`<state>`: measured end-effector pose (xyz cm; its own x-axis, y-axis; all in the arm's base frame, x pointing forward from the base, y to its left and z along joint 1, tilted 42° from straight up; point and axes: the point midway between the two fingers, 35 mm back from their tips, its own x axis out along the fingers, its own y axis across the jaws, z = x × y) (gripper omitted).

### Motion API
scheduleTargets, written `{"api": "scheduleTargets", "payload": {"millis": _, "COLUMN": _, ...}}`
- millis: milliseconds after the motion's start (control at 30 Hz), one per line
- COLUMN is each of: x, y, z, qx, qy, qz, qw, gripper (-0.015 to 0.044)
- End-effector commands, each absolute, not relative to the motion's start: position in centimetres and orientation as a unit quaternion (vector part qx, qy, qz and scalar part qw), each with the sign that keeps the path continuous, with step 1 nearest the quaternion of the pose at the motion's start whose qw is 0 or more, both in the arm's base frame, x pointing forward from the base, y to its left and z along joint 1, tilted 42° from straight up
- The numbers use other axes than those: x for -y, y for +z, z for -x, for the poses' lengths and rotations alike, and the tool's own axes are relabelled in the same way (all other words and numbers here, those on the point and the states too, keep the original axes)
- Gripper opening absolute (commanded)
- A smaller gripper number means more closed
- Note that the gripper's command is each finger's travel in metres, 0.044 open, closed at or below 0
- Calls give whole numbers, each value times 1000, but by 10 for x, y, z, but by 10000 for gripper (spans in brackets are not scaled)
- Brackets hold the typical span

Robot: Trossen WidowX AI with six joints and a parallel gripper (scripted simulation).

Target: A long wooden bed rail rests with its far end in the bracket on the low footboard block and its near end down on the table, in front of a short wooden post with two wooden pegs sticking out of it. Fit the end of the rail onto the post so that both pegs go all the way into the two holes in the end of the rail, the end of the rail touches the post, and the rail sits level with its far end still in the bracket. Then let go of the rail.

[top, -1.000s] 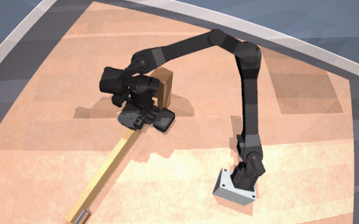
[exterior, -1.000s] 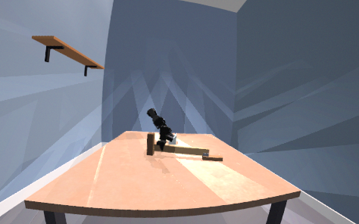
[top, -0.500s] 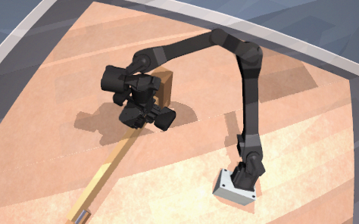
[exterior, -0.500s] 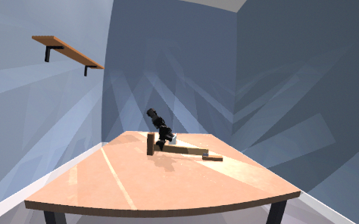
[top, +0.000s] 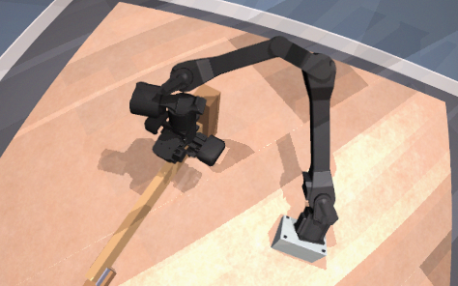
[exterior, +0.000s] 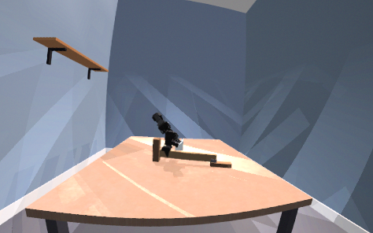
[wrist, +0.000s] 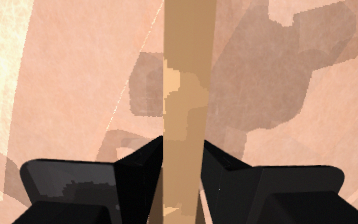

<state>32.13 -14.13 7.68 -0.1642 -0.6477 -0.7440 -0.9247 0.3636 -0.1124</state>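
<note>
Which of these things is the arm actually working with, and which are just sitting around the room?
Part of the job:
- rail, long wooden bar
- post, short wooden upright
- low block under the rail's far end
- gripper, fingers either side of the rail, opening

Just there:
- wall shelf
- table, only the work surface

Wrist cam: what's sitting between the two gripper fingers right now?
The wooden rail runs lengthwise between the fingers of the gripper, with slight gaps showing either side in the wrist view.
</note>
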Motion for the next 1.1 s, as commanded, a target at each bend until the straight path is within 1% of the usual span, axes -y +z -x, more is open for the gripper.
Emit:
{"api": "scheduleTargets", "payload": {"millis": 0, "x": 141, "y": 77, "z": -321, "qx": -740, "qy": 188, "qz": 532, "qw": 367, "gripper": 210}}
{"api": "scheduleTargets", "payload": {"millis": 300, "x": 141, "y": 77, "z": -321, "qx": -740, "qy": 188, "qz": 532, "qw": 367, "gripper": 440}}
{"api": "scheduleTargets", "payload": {"millis": 433, "x": 139, "y": 77, "z": -322, "qx": -739, "qy": 188, "qz": 532, "qw": 367, "gripper": 440}}
{"api": "scheduleTargets", "payload": {"millis": 600, "x": 101, "y": 79, "z": -336, "qx": -738, "qy": 189, "qz": 533, "qw": 368, "gripper": 440}}
{"api": "scheduleTargets", "payload": {"millis": 1067, "x": 101, "y": 79, "z": -336, "qx": -738, "qy": 189, "qz": 533, "qw": 368, "gripper": 440}}
